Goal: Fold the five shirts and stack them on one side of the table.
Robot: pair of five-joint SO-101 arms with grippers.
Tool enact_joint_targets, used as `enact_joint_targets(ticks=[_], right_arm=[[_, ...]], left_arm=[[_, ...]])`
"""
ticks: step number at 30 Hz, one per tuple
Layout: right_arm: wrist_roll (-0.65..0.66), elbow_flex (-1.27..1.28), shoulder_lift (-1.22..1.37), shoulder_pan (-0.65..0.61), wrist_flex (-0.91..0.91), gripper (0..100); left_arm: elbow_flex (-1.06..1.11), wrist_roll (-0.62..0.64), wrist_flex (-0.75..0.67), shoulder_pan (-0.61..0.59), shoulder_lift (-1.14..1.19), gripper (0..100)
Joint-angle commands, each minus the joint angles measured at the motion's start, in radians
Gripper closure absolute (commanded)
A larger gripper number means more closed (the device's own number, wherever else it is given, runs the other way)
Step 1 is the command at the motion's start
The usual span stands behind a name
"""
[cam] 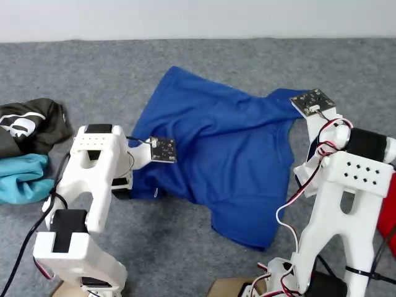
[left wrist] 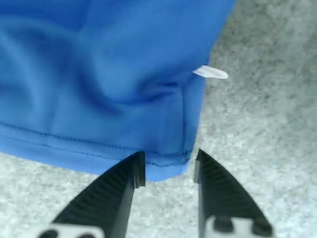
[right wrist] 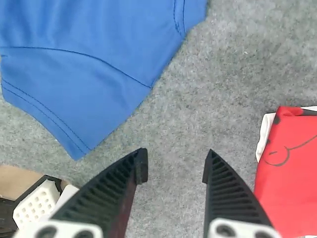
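A blue shirt (cam: 223,154) lies spread and rumpled in the middle of the grey carpeted table. My left gripper (left wrist: 168,171) is open, its two black fingers on either side of the shirt's hem corner (left wrist: 166,166), just short of closing on it. A small white tag (left wrist: 210,73) sticks out from the shirt's side seam. From above, this gripper (cam: 139,189) sits at the shirt's near left corner. My right gripper (right wrist: 176,163) is open over bare carpet, between the blue sleeve (right wrist: 84,84) and a red shirt (right wrist: 292,168).
A dark shirt (cam: 31,124) and a teal shirt (cam: 21,176) are bunched at the table's left edge. The red shirt (cam: 388,216) lies at the right edge, beside the right arm (cam: 346,185). A brown board (right wrist: 15,181) lies near that arm's base.
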Motion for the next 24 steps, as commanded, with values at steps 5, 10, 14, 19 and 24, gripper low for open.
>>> enact_joint_targets(ticks=[5,10,14,19,24], right_arm=[[-0.006,-0.011,-0.039,0.008,0.033,81.1],[-0.009,-0.011,-0.042,0.008,0.033,81.1],[-0.009,-0.011,-0.044,0.008,0.033,81.2],[-0.009,-0.011,-0.048,0.008,0.039,81.2],[-0.009,-0.006,-0.048,0.008,0.041,81.2]], left_arm=[[-0.010,-0.012,0.012,0.000,-0.005,87],[0.004,-0.012,0.014,0.000,-0.005,89],[0.004,-0.012,0.015,0.000,-0.005,92],[0.001,-0.012,0.086,0.000,-0.014,88],[0.007,-0.015,0.077,-0.005,-0.006,82]])
